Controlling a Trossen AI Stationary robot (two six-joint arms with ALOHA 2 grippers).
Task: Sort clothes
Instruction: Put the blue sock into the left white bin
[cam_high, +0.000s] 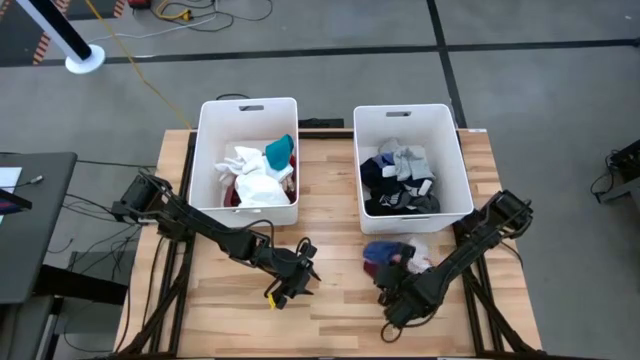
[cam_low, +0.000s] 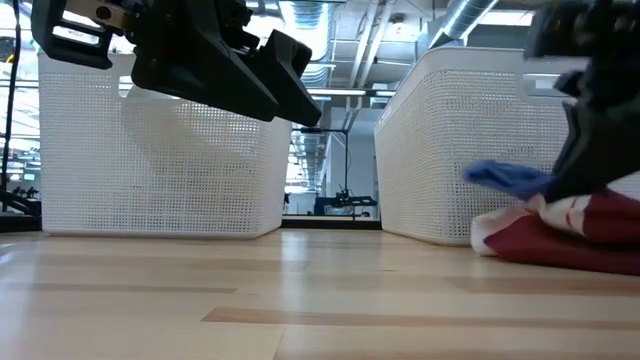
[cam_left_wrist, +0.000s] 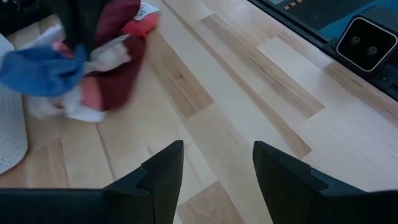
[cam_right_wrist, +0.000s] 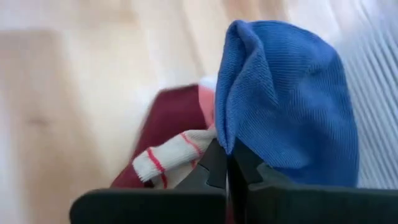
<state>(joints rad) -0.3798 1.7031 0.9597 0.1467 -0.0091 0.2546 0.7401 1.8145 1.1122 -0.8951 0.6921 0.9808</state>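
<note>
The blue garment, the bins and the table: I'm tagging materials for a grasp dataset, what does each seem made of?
Blue garment: soft knit fabric, matte; fine ribbing shows where the right gripper has its fingers shut on it.
Bins: probably rigid white plastic, going by the walls' regular grid of small holes.
Table: pale wood planks with visible grain, slightly glossy, likely sealed.

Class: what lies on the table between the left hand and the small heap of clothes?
Only bare wooden tabletop separates the left hand from the blue-and-maroon fabric heap, clearest in the high view.
</note>
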